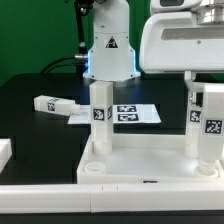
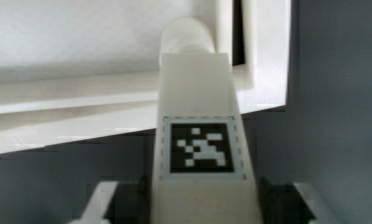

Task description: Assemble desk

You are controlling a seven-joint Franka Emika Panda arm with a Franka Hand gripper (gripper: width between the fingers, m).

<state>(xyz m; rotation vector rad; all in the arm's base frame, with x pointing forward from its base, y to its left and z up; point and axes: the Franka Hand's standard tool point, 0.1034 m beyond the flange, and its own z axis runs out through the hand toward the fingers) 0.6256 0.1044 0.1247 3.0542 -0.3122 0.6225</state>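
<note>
The gripper [image 1: 203, 86] is clamped on an upright leg [image 1: 208, 125] at the tabletop's [image 1: 130, 160] near corner on the exterior view's right, with its fingers [image 2: 108, 202] pressing both sides. I cannot tell whether the foot is seated in the socket. A second leg [image 1: 100, 115] stands at the far corner on the exterior view's left. A third leg [image 1: 55, 104] lies on the table [image 1: 30, 128] beyond, near the marker board [image 1: 135, 113].

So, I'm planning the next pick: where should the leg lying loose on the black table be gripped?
Take the lying leg near mid-length, fingers across its long side faces, probably coming down from above: it lies flat on the table, and its square section gives parallel faces.
</note>
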